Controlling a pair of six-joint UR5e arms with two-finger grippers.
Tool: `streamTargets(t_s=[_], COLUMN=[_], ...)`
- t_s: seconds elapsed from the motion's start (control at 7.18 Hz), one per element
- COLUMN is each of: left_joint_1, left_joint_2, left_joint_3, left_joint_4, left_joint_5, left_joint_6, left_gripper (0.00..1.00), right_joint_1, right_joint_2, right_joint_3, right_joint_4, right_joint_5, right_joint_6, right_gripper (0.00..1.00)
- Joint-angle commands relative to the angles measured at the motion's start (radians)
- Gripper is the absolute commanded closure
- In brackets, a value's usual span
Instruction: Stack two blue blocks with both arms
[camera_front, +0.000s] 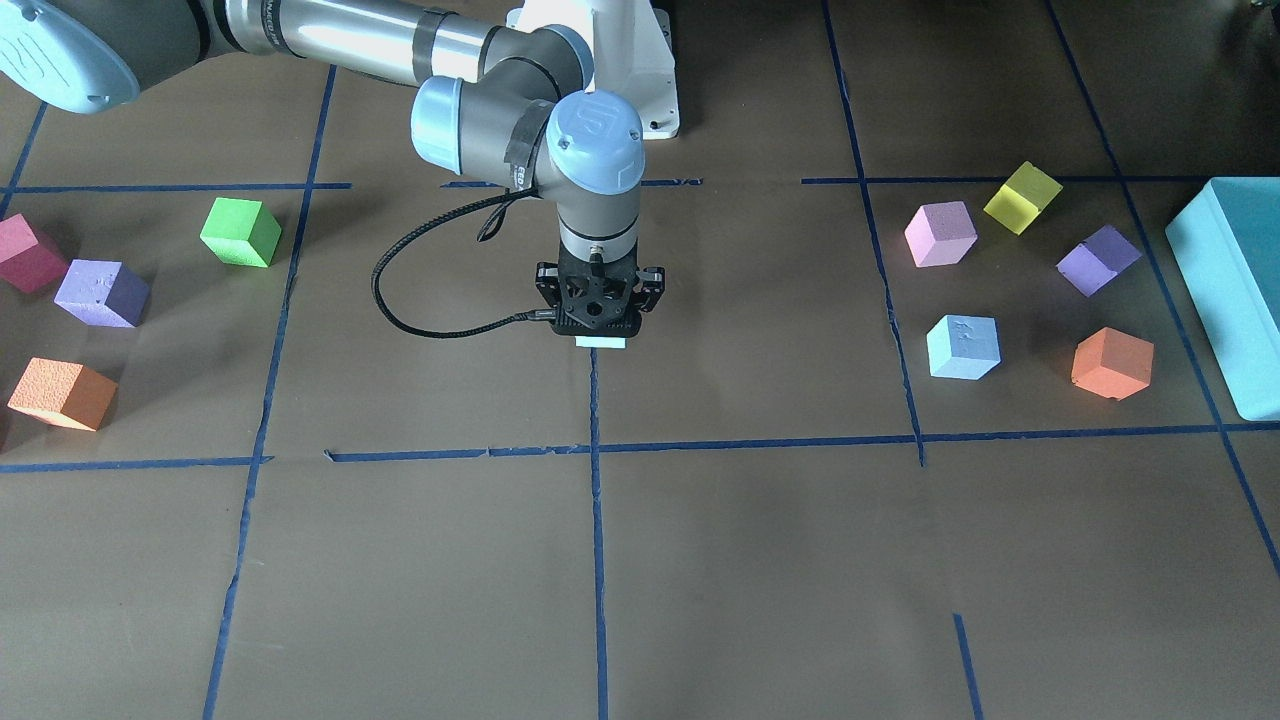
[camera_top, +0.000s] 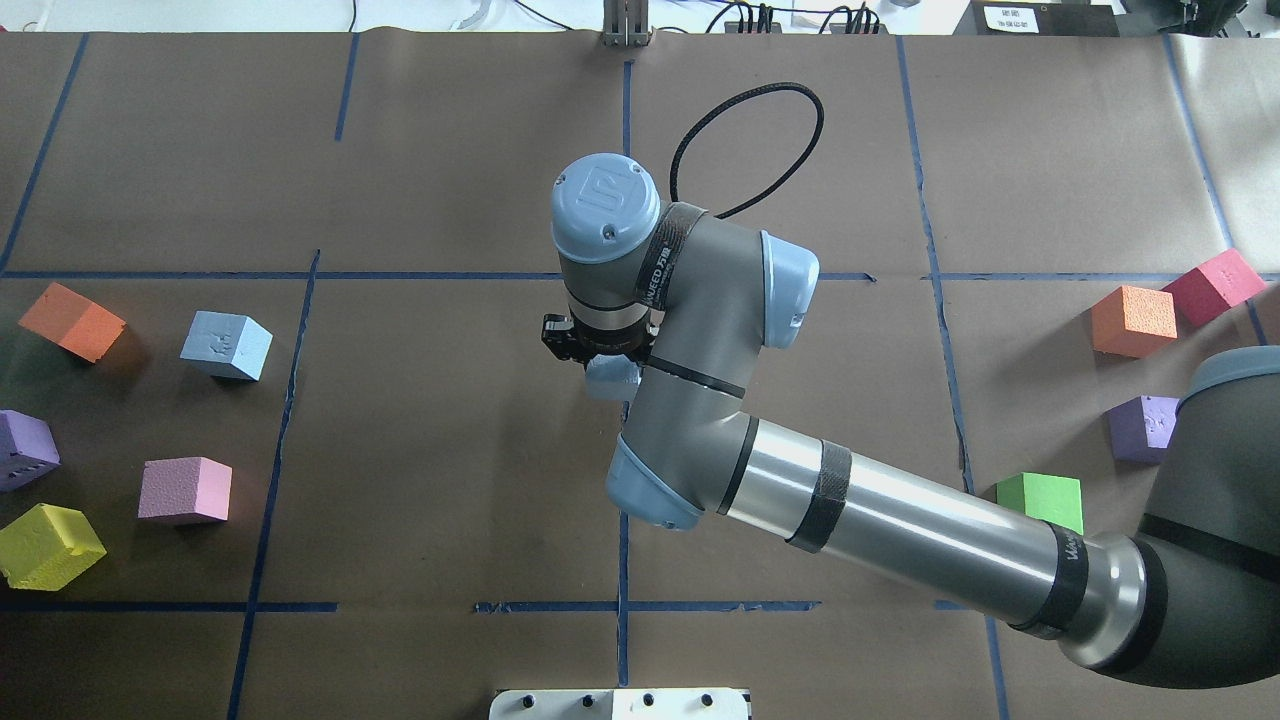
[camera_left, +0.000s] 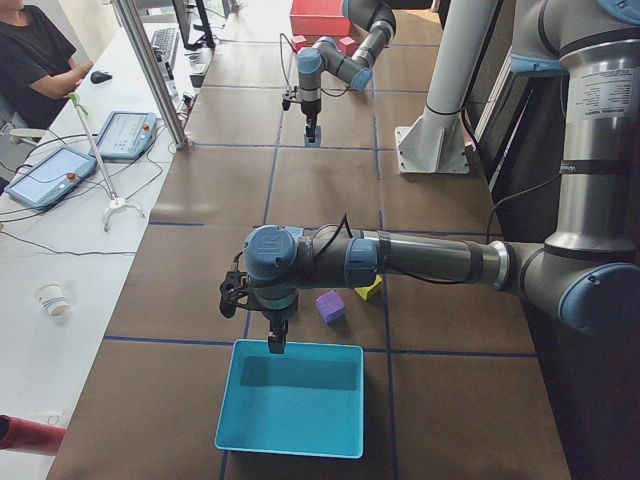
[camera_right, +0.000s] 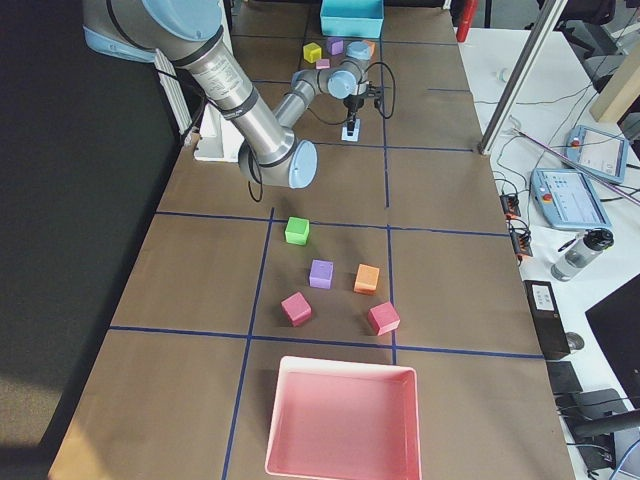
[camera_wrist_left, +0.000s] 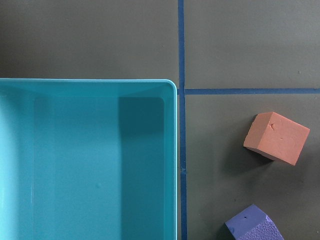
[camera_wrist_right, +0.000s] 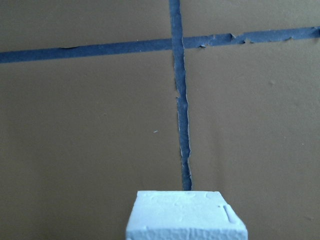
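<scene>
We are pinching the first blue block in our right gripper, fingers closed on its sides, low over the tape line at the table's middle, likely to set the stack's base there. It is a pale, rough-faced foam cube. The second blue block is lying on our left side. Our left gripper is hovering over the teal box, well apart from that block. We cannot tell how its fingers stand.
</scene>
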Motion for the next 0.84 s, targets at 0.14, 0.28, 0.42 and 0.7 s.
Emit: streamTargets(t_s=[0.14,0.28,0.42,0.7], left_joint_1=[-0.001,-0.001,-0.001,-0.002], left_joint_2=[0.008,0.009,0.009,0.009], left_joint_3=[-0.003,-0.003,-0.003,-0.004], left_joint_4=[0.000,0.000,0.000,0.000], left_joint_5=[-0.002,-0.004,-0.004,-0.004], left_joint_6=[0.000,0.000,0.000,0.000], left_gripper=[0.00,0.00,0.00,0.00], right_joint_1=[-0.015,-0.014,-0.014,-0.014], right_joint_2=[-0.011,-0.016,-0.020,-0.017], right_joint_3=[-0.014,-0.014,-0.014,-0.014], right_joint_4=[-0.001,-0.001,-0.001,0.004], right_joint_5=[-0.002,-0.002,-0.007,-0.016], right_joint_6=[0.009,0.003,-0.002,0.004], right_gripper=[0.83,0.64,0.16,0.00])
